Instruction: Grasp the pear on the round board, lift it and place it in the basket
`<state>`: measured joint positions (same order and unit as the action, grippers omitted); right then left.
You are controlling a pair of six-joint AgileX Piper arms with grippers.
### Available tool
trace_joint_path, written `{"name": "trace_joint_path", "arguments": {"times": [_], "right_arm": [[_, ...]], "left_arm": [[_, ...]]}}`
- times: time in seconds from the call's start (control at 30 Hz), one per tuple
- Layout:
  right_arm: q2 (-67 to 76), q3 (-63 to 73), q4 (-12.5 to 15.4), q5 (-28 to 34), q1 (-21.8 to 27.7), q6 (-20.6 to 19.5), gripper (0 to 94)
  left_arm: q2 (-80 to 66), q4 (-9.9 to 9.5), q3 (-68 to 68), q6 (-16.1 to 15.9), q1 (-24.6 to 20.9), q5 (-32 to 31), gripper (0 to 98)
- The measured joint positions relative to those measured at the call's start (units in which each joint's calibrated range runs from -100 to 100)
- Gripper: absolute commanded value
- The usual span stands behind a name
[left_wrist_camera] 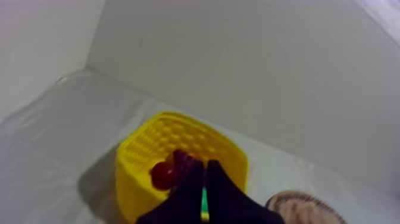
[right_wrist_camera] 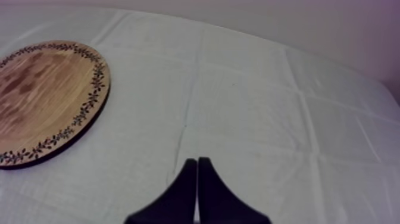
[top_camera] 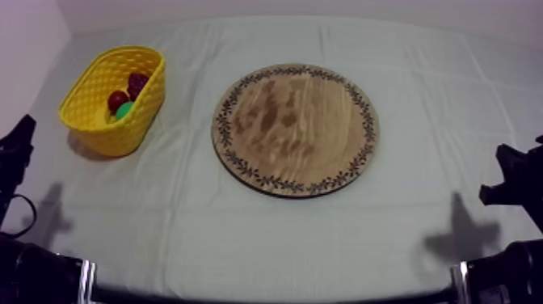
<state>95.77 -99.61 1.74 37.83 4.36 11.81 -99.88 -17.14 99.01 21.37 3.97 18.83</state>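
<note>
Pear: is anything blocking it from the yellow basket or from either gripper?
Nothing visible does. The pear lies inside the yellow basket, off the wooden board, beside the small red fruit and the grapes. The left gripper and the right gripper are shut, holding nothing.

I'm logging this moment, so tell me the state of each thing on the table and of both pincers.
yellow basket: upright, holding fruit.
pear: lying inside the basket.
small red fruit: inside the basket, beside the pear.
grapes: inside the basket.
wooden board: flat on the cloth, nothing on it.
left pincer: shut, holding nothing.
right pincer: shut, holding nothing.
</note>
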Motion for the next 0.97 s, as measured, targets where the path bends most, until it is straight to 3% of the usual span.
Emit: {"name": "trace_joint_path", "arguments": {"times": [0.17,0.27,0.33,0.47,0.7,0.97], "right_arm": [[0.0,0.0,0.0,-0.1,0.0,0.0,0.5],[0.0,0.0,0.0,-0.1,0.0,0.0,0.5],[0.0,0.0,0.0,-0.1,0.0,0.0,0.5],[0.0,0.0,0.0,-0.1,0.0,0.0,0.5],[0.0,0.0,0.0,-0.1,0.0,0.0,0.5],[0.0,0.0,0.0,-0.1,0.0,0.0,0.5]], "left_arm": [[-0.1,8.63,0.8,-9.5,-0.4,5.8,0.0],[-0.1,11.97,1.0,-13.9,-0.5,9.7,0.0],[-0.1,13.06,1.0,-16.1,-0.2,11.4,0.0],[-0.1,13.39,1.0,-18.6,-0.2,12.2,0.0],[-0.1,13.45,1.0,-20.3,-1.1,12.5,0.0],[-0.1,13.6,1.0,-20.2,-1.2,12.4,0.0]]}}
